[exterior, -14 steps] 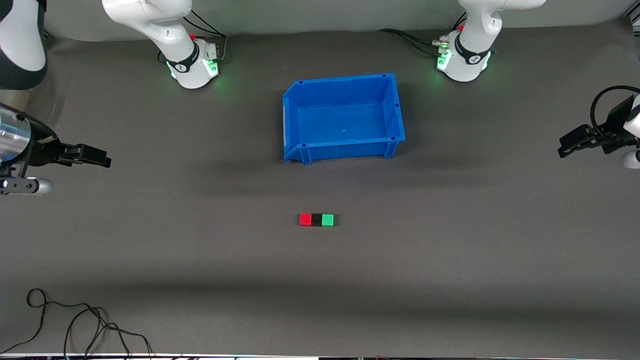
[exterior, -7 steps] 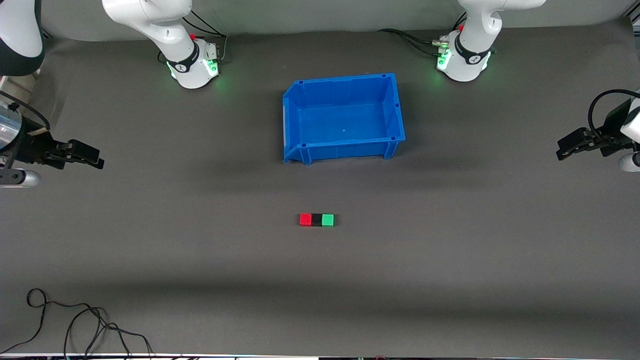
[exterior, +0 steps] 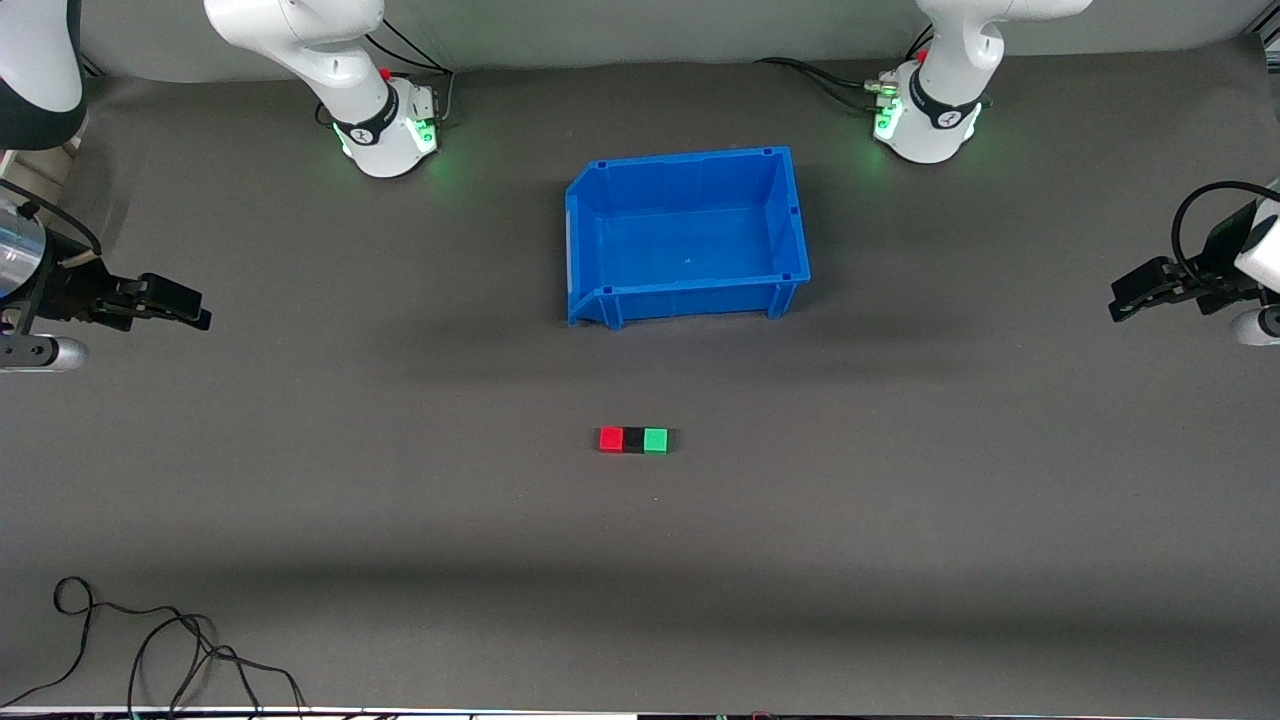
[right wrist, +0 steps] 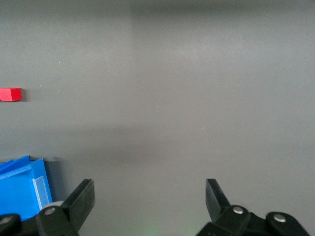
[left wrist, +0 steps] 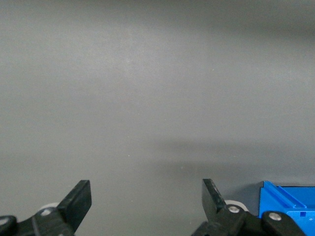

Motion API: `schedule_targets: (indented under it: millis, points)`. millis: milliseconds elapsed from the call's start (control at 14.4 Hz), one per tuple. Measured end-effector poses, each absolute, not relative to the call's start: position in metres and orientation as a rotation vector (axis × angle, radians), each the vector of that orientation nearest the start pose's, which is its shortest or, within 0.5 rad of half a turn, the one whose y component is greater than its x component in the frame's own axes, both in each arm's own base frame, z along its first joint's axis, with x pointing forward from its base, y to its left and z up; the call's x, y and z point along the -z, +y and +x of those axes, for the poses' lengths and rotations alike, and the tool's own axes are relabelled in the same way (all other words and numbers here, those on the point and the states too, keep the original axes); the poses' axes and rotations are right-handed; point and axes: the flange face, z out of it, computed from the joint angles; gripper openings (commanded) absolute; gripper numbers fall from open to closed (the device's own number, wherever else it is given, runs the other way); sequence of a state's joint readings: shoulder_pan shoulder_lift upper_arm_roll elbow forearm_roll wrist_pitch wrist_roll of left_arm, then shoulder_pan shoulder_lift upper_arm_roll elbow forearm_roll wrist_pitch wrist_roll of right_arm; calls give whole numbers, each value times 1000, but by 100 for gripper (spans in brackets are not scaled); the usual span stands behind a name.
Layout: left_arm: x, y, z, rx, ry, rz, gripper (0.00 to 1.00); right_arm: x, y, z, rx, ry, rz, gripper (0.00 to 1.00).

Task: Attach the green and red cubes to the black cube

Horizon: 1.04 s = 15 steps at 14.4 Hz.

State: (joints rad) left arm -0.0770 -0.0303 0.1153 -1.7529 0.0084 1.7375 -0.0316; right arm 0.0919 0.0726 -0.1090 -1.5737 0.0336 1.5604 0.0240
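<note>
A red cube [exterior: 611, 439], a black cube [exterior: 633, 440] and a green cube [exterior: 655, 440] sit in one touching row on the grey table, black in the middle, nearer the front camera than the bin. The red cube also shows in the right wrist view [right wrist: 10, 94]. My right gripper [exterior: 200, 312] is open and empty, held up at the right arm's end of the table. It shows open in its wrist view [right wrist: 147, 194]. My left gripper [exterior: 1122, 297] is open and empty, held up at the left arm's end. Its wrist view [left wrist: 146, 195] shows only bare table between the fingers.
An empty blue bin [exterior: 790, 215] stands at the table's middle, between the arm bases and the cube row. Its corner shows in both wrist views [left wrist: 290, 196] [right wrist: 19, 187]. A loose black cable [exterior: 150, 650] lies at the front corner at the right arm's end.
My right gripper has drawn back toward its end of the table. My left gripper has shifted slightly. The cube row has not moved.
</note>
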Motion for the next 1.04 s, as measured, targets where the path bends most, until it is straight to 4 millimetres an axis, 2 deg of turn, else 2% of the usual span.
schedule_targets:
  millis: [1040]
  points:
    - [-567, 15, 555, 19, -85, -3135, 100, -580, -3, 573, -147, 62, -3113, 100]
